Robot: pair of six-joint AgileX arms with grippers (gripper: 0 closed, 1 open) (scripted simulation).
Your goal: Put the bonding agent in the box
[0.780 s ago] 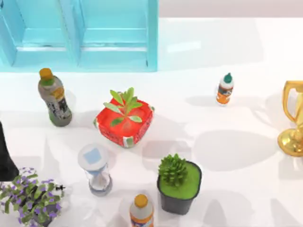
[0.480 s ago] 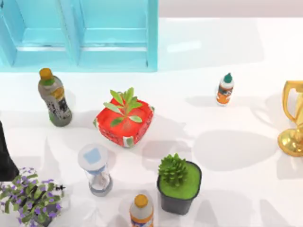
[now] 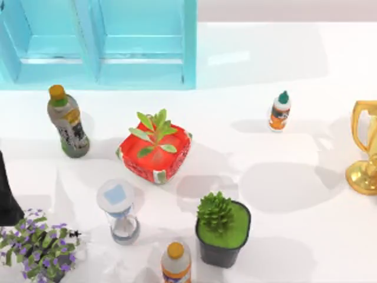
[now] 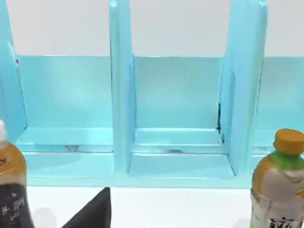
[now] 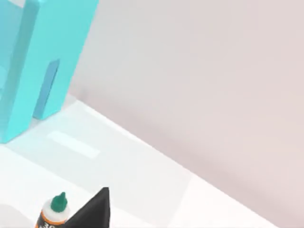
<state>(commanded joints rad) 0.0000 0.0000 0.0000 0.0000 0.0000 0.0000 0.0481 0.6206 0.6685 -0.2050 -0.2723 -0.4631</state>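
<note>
The small white glue bottle with a pointed green cap and orange label (image 3: 280, 111) stands upright (untouched) on the white table (image 3: 283, 194), right of the light-blue compartmented box (image 3: 97, 44). Whether either gripper's fingers are spread or pressed together, I cannot tell.

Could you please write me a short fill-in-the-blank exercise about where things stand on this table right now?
1. The glue bottle has a pointed cap coloured ____.
2. The glue bottle stands upright on the table's ____ half in the top view.
3. The light blue box sits at the table's far ____ corner.
4. The plant with broad leaves grows from a ____ pot.

Missing words: green; right; left; red
</note>
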